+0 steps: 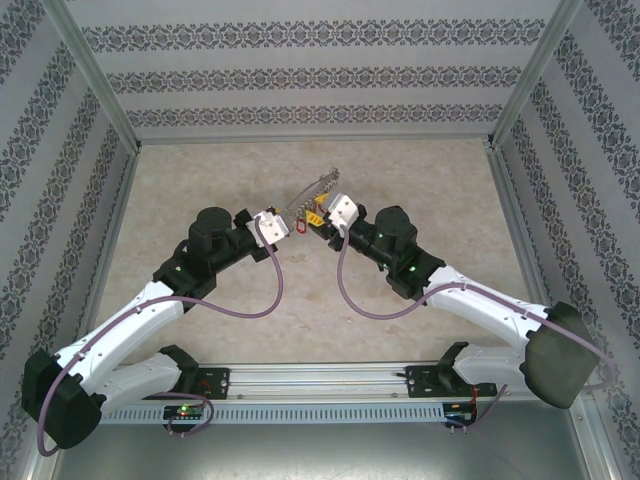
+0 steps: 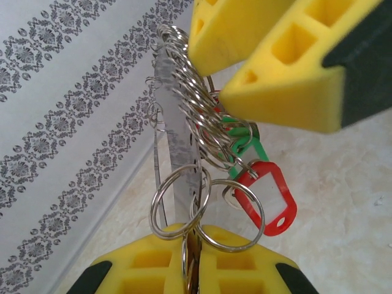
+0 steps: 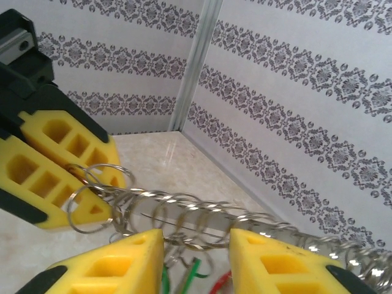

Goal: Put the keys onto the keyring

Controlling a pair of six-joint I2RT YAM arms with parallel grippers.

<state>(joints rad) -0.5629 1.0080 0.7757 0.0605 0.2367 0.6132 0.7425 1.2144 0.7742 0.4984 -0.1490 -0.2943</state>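
- Yellow fingers of the left end effector sit closest in the left wrist view, clamped tight on the keyring, whose wire rises upright from between them
- Small rings are stacked in a long row along the keyring
- Keys hang off that row by their tags: one red tag lowest, green tags just above it; key blades too hidden to make out
- Right end effector has its jaws part-way apart, the row of small rings running crosswise just past its fingertips
- From overhead, both end effectors meet nose to nose above mid worktop, with the keyring slanting away toward the back wall, clear of the surface
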